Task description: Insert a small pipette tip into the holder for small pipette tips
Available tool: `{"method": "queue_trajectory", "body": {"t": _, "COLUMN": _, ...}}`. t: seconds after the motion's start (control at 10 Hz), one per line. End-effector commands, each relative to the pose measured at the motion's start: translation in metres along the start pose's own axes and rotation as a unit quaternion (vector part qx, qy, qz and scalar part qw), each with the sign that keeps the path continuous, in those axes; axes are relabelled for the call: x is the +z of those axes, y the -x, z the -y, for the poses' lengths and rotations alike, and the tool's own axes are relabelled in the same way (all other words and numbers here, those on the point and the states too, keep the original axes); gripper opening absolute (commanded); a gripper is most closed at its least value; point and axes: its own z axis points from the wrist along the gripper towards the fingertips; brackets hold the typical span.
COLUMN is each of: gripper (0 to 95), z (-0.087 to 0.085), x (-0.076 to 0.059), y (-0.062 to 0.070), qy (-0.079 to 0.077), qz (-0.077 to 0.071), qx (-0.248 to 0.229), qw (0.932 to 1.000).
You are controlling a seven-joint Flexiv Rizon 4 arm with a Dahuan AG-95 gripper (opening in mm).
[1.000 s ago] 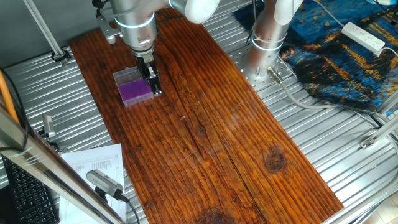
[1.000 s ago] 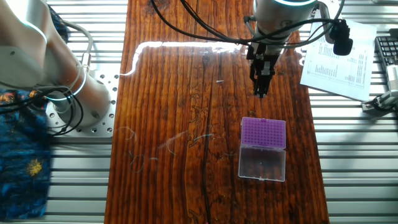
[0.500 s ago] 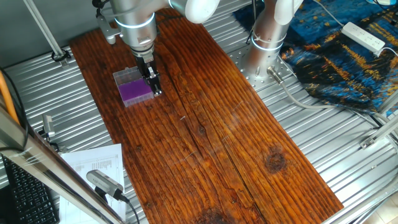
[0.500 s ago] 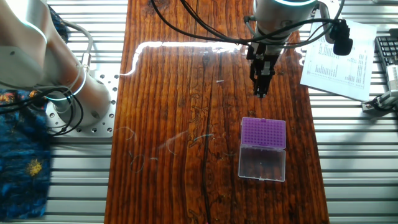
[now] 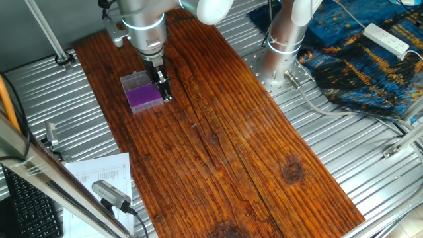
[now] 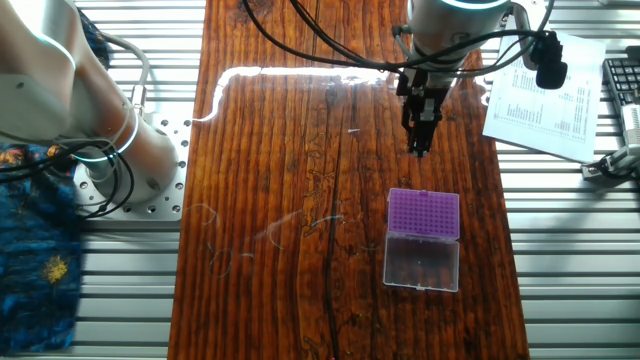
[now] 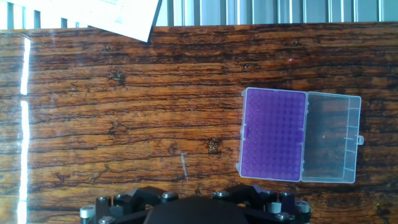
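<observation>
The holder for small pipette tips (image 7: 273,134) lies on the wooden board with its purple rack exposed and its clear lid (image 7: 333,138) folded open beside it. It also shows in one fixed view (image 5: 144,97) and in the other fixed view (image 6: 424,213). The small pipette tip (image 7: 185,166) is a thin pale sliver lying on the wood, apart from the holder. My gripper (image 6: 420,148) hangs above the board just beyond the holder's purple end (image 5: 162,91). Its fingers are wide open, with nothing visible between them. In the hand view only the dark hand body shows at the bottom edge.
A printed paper sheet (image 6: 545,90) lies off the board on the ribbed metal table (image 6: 560,300). The arm's base (image 5: 281,49) stands beside the board. A blue patterned cloth (image 5: 370,59), a power strip (image 5: 386,38) and a keyboard (image 5: 30,205) lie around it.
</observation>
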Motion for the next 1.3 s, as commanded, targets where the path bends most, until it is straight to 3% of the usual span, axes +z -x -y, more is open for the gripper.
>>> {"method": "queue_trajectory", "body": {"t": 0.1, "gripper": 0.0, "z": -0.0001, "x": -0.0002, "y": 0.0001, "qy": 0.016, "qz": -0.025, "qx": -0.045, "qw": 0.9986}}
{"method": "queue_trajectory", "body": {"t": 1.3, "gripper": 0.0, "z": -0.0025, "x": -0.0034, "y": 0.0057, "qy": 0.015, "qz": -0.036, "qx": -0.042, "qw": 0.9983}}
